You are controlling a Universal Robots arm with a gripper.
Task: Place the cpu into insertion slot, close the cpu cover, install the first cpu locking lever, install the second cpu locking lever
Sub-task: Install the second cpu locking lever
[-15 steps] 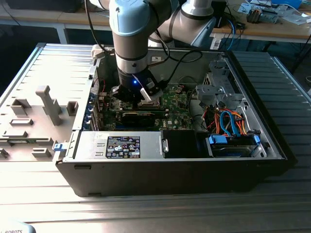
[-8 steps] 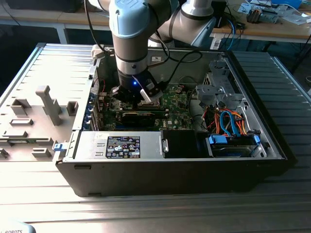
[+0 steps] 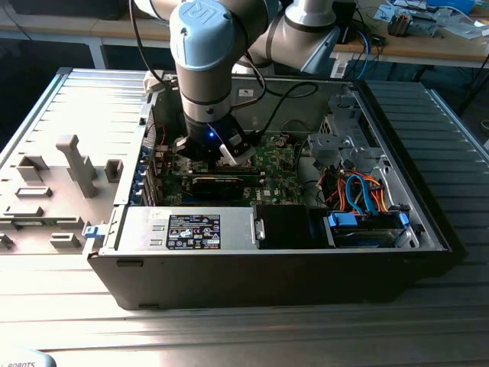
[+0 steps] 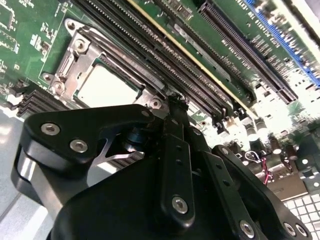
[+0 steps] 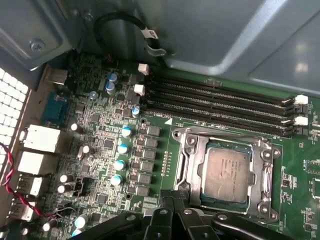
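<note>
The flat square silver-grey cpu (image 5: 227, 172) already lies in the insertion slot (image 5: 206, 150), the dark socket recess set in the green circuit board (image 5: 155, 165), and the thin silver metal cpu cover (image 5: 191, 161) lies down around it as a frame, its cut-out centre leaving the chip's top bare. In the second wrist view the cpu (image 4: 106, 90) shows pale under the same cover (image 4: 70, 67), just beyond the black pincer (image 4: 172, 112). The pincer's tips are closed; nothing is visibly held. In the exterior view the arm reaches down into the open black computer case (image 3: 428, 229) standing on the ribbed grey worktop (image 3: 244, 329).

The likely trouble lies at the socket's edge. The pincer hangs close to the frame and to the long black memory slots (image 5: 220, 102) beside it, so a slightly skewed push could slip off a thin lever, scrape the board, or leave the cover unclamped.
</note>
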